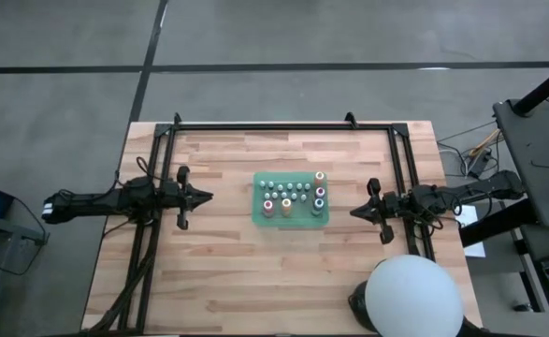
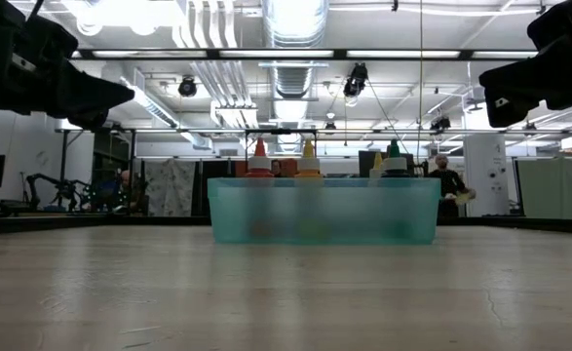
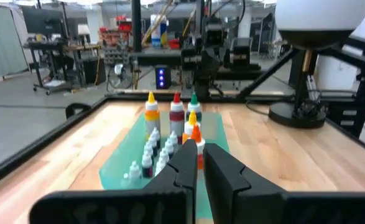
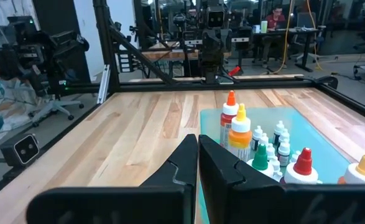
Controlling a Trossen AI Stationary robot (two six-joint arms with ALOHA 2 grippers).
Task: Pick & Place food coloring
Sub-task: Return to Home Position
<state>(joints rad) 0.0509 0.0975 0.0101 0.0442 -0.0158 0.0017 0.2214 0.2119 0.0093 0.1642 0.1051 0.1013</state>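
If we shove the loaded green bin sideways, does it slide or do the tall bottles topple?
Likely slides: the green bin sits low on smooth tabletop. The tall bottles are narrow and poke above its rim, so a jerk might tip them; neighbours may prop them.

1. The tiny bottles (image 1: 291,190), pale-capped, stand upright in close rows in the middle of the translucent green container (image 2: 324,210).
2. 3 taller dropper bottles stand upright in a line along the container's right side: the yellow-tipped bottle (image 3: 150,113), the red-tipped bottle (image 3: 176,112) and the green-tipped bottle (image 3: 194,101).
3. 2 more tall ones, the orange-yellow bottle (image 3: 192,119) and the orange-tipped bottle (image 3: 196,134), stand along an adjoining side.
4. The container sits near the middle of the wooden table (image 1: 209,262).
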